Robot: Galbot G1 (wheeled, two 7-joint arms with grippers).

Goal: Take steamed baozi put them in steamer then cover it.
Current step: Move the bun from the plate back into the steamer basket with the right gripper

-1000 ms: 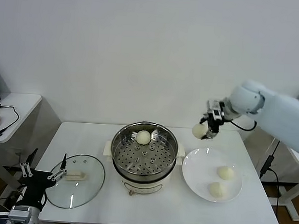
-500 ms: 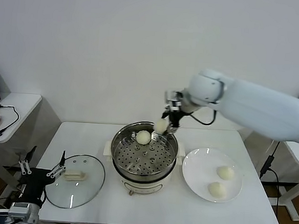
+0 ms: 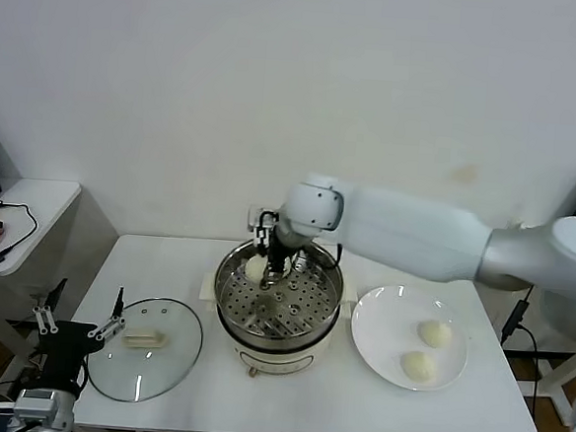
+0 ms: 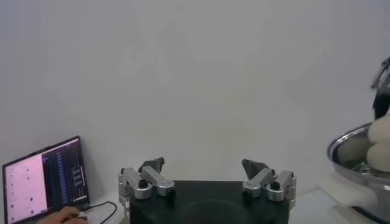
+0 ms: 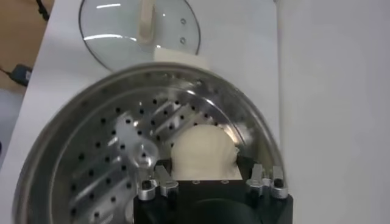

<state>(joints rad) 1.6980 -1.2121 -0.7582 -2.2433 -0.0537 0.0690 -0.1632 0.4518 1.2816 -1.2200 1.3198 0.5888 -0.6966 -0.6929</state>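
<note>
our right gripper [image 3: 263, 265] reaches over the steamer [image 3: 278, 299], its fingers clenched on a baozi [image 3: 256, 268] held at about 10 o'clock above the perforated tray; from the wrist view the bun [image 5: 203, 153] sits between the fingers just over the tray. we cannot tell whether another bun lies hidden behind that arm. two more buns rest on the plate [image 3: 383, 346] at 3 o'clock of the steamer, one [image 3: 435, 333] farther back, one [image 3: 418, 366] nearer us. the cover [image 3: 146, 348] lies flat on the table [image 3: 334, 402] at 8 o'clock of the steamer. our left gripper [image 3: 75, 326] waits at the table's near left edge beside the cover, fingers spread wide and empty.
</note>
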